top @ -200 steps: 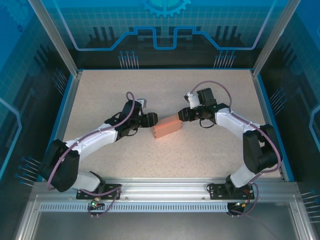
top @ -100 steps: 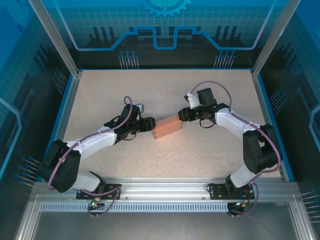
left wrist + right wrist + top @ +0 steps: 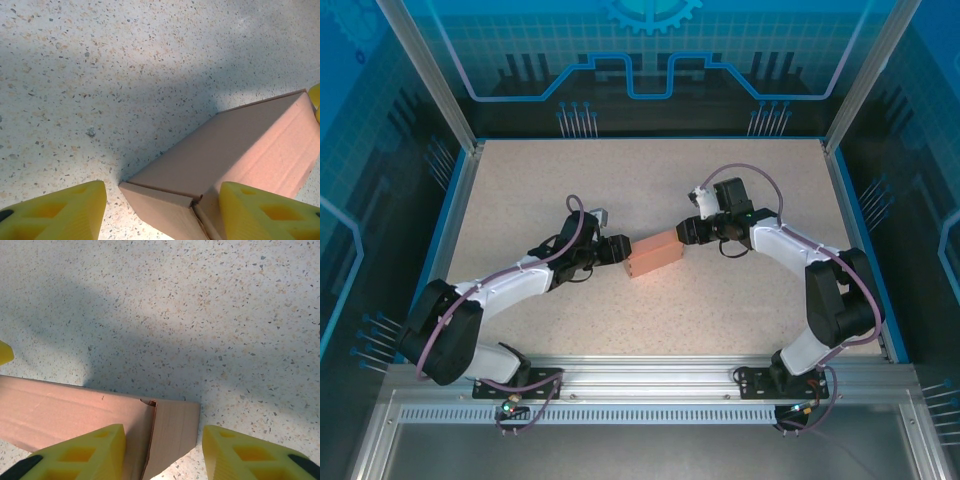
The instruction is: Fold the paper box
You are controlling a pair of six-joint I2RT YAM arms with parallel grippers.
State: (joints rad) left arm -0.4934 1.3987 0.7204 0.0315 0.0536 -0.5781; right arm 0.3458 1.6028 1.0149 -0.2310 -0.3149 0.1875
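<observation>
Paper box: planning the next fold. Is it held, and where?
Neither clamps the paper box: left gripper and right gripper each straddle an end, gaps showing.

Speckled beige tabletop, blue printed wall panels w/ gear motif, 2 alu posts, rail at near edge.

No readable text, label or number anywhere.

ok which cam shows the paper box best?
Top external: the whole paper box is in frame. Left wrist shows one end with its flap seam and a long face; right wrist shows the other end, cropped at the frame edge.
</observation>
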